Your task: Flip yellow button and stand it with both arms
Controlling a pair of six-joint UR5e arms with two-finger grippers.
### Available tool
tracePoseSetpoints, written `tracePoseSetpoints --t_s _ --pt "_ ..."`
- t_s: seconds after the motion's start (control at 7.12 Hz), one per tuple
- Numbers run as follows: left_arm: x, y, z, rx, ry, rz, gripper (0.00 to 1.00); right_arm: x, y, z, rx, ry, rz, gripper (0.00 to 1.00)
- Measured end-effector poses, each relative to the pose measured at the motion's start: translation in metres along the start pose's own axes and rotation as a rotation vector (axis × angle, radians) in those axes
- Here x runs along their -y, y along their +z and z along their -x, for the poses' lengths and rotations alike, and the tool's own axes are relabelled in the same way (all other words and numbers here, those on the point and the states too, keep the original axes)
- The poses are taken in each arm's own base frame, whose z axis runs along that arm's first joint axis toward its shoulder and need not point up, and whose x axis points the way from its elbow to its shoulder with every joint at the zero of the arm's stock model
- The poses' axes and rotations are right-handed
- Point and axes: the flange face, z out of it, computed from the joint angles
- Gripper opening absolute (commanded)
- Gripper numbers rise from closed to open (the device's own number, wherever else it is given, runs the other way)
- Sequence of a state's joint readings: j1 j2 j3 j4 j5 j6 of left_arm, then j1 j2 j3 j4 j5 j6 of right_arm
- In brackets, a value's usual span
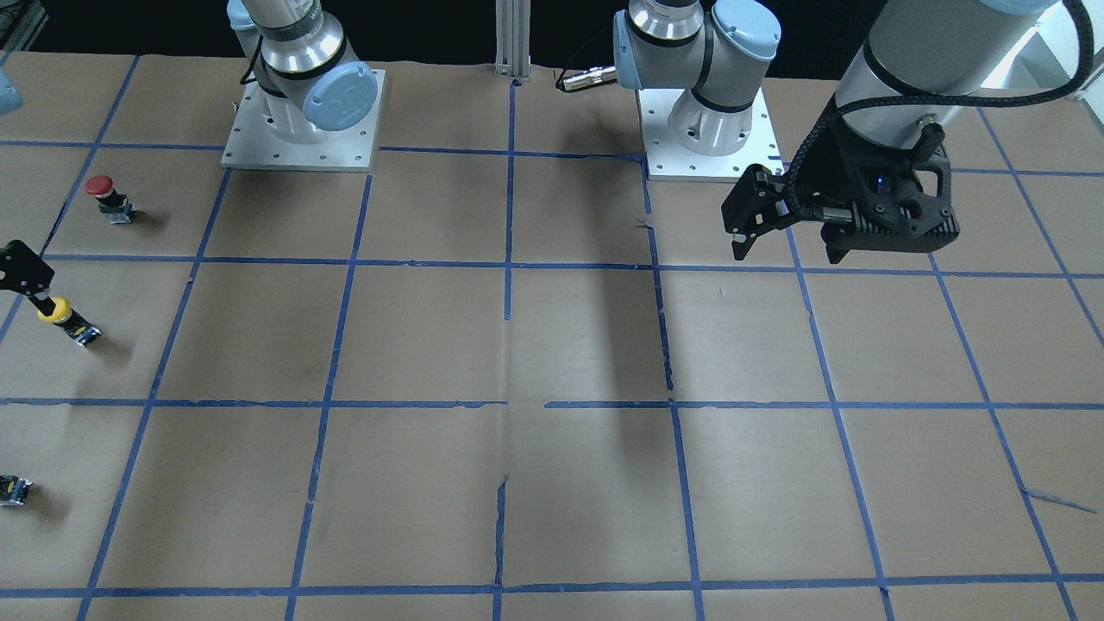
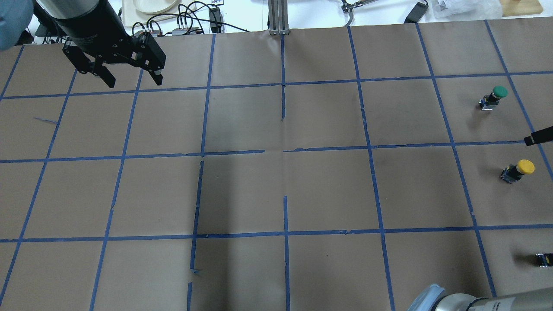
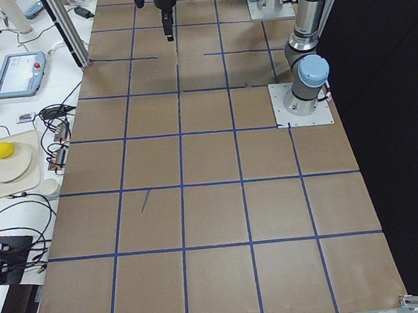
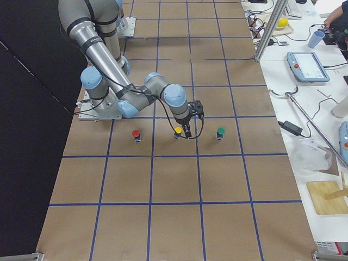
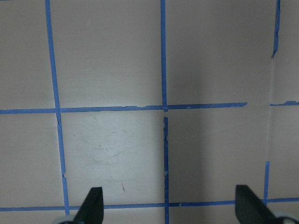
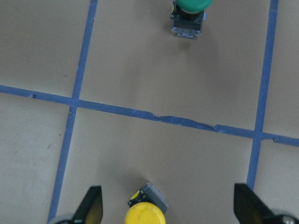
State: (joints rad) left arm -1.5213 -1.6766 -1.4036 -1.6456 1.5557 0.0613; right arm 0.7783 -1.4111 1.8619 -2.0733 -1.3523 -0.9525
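On table (image 2: 328, 190), yellow button (image 2: 517, 169) upright (cap up)

Green button (image 6: 188, 21) well beyond yellow button (image 6: 145, 216)

**The left tool (image 3: 169, 30) hangs over the taped worktop (image 3: 214, 208)**

The tool points down above brown paper gridded in blue tape. Nearer the camera than the tool, on the robot's side, sits its arm's base plate (image 3: 303, 114). On the tool's other side, off the worktop, lie a pendant (image 3: 21, 74) and a plate (image 3: 1, 172).
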Motion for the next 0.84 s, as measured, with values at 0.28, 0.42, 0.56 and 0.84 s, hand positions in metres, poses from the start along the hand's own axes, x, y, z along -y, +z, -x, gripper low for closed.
tracePoseSetpoints --t_s 0.28,0.42,0.56,0.84 --pt "0.0 0.0 0.001 0.001 -0.001 -0.001 1.0 0.058 -0.065 0.037 0.04 0.078 0.091 1.0" --pt "0.0 0.0 0.001 0.001 -0.001 -0.002 1.0 0.08 -0.09 0.067 0.034 0.113 0.127 1.0" --pt "0.0 0.0 0.001 0.0 -0.001 -0.003 1.0 0.098 -0.111 0.111 0.025 0.146 0.148 1.0" --pt "0.0 0.0 0.001 0.0 -0.002 -0.003 1.0 0.114 -0.138 0.217 0.027 0.208 0.187 1.0"
